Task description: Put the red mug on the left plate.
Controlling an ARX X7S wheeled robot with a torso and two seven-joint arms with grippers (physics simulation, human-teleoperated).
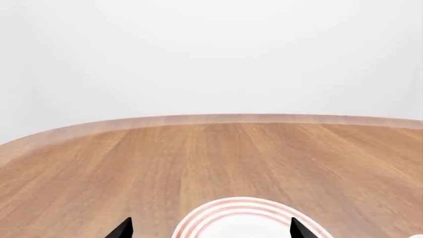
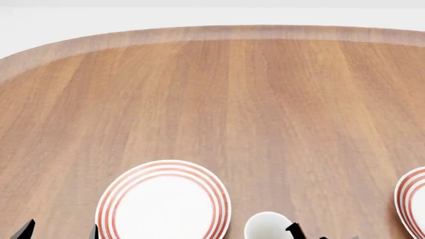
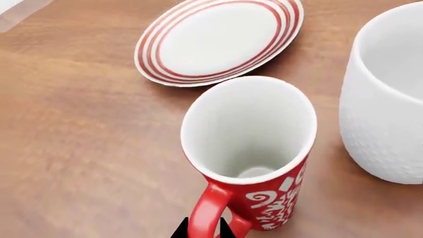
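The red mug [image 3: 254,148], with white swirls and a white inside, stands upright in the right wrist view. My right gripper [image 3: 201,230] is shut on its red handle, one fingertip on each side. A red-ringed plate [image 3: 218,39] lies beyond the mug. In the head view the left plate [image 2: 164,201] lies at the lower left. My left gripper [image 2: 61,233] is open and empty beside its left rim. In the left wrist view the plate [image 1: 231,218] shows between that gripper's [image 1: 211,230] spread tips. Only the tips of my right gripper [image 2: 322,235] show in the head view.
A larger plain white mug [image 3: 390,99] stands close beside the red mug. A round white mug opening [image 2: 269,226] shows at the head view's bottom edge; I cannot tell which mug. The second ringed plate [image 2: 415,204] is at the right edge. The wooden table [image 2: 232,99] stretches ahead.
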